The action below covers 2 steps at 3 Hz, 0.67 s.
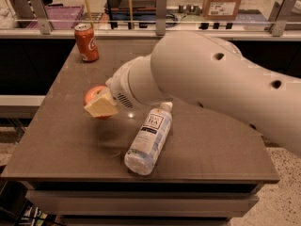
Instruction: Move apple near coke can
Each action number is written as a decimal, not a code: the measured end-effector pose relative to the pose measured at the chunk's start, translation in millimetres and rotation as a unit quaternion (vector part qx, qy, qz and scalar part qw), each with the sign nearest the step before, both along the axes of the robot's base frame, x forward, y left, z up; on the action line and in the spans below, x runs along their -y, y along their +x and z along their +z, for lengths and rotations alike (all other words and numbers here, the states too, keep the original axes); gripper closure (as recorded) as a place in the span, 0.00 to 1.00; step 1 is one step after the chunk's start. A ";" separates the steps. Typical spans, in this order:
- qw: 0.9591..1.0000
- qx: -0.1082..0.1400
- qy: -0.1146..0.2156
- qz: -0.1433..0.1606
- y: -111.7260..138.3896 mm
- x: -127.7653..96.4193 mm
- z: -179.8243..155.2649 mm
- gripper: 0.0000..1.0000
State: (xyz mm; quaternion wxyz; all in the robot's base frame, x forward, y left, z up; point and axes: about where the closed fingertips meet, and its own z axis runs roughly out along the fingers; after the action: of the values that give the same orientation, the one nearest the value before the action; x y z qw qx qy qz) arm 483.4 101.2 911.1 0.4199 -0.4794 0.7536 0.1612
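The apple (94, 94), red-orange with yellowish patches, is off the table over its left-middle part, and its shadow lies on the tabletop below it. My gripper (98, 102) is shut on the apple. One cream finger (101, 108) covers the apple's front; the other finger is hidden behind it. My large white arm (207, 79) reaches in from the right. The coke can (87, 42), red with white script and a silver top, stands upright at the table's far left corner, well beyond the apple.
A clear plastic bottle (149, 138) with a white label lies on its side near the front middle of the dark table (221, 149). A glass rail with metal posts (161, 8) runs behind the table. A lower shelf lies to the left.
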 end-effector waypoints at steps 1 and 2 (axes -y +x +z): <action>1.000 0.011 -0.002 0.002 14.5 5.4 24.6 1.00; 1.000 0.014 -0.003 0.007 35.5 7.8 46.3 1.00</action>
State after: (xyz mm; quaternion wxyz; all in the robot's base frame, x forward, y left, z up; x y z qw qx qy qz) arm 518.9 93.4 957.4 0.4279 -0.4882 0.7447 0.1549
